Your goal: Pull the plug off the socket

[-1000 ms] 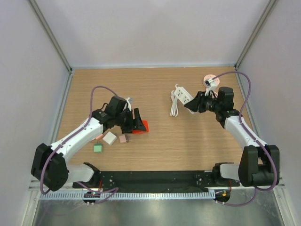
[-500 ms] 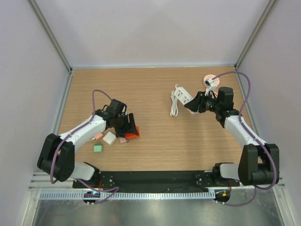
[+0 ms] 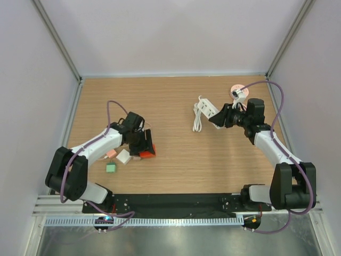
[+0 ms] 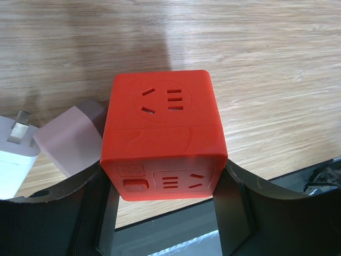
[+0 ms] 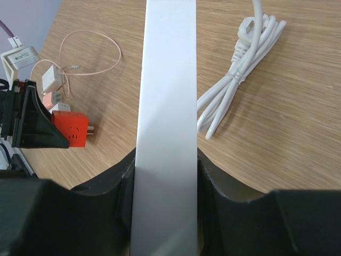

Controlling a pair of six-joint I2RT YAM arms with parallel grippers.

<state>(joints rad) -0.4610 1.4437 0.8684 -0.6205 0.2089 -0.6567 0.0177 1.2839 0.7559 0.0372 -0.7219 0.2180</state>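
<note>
The red cube plug (image 3: 149, 151) is apart from the white socket strip (image 3: 208, 109). My left gripper (image 3: 141, 146) is shut on the red cube plug (image 4: 162, 122), holding it low over the wood at the left, its fingers against both sides. My right gripper (image 3: 218, 118) is shut on the white socket strip (image 5: 168, 106), which runs straight up the middle of the right wrist view. That view also shows the red plug (image 5: 72, 130) far off, its metal prongs pointing toward the strip.
The strip's coiled white cord (image 3: 197, 120) lies left of it. A white cube (image 3: 124, 156), a pink one (image 4: 72, 138) and a green one (image 3: 111, 167) sit by the left gripper. A thin pink cable (image 5: 90, 53) loops nearby. A pink disc (image 3: 237, 92) sits back right.
My left gripper has swung left and toward the near edge, carrying the red plug in beside the small cubes. The right arm and the strip have not moved.
</note>
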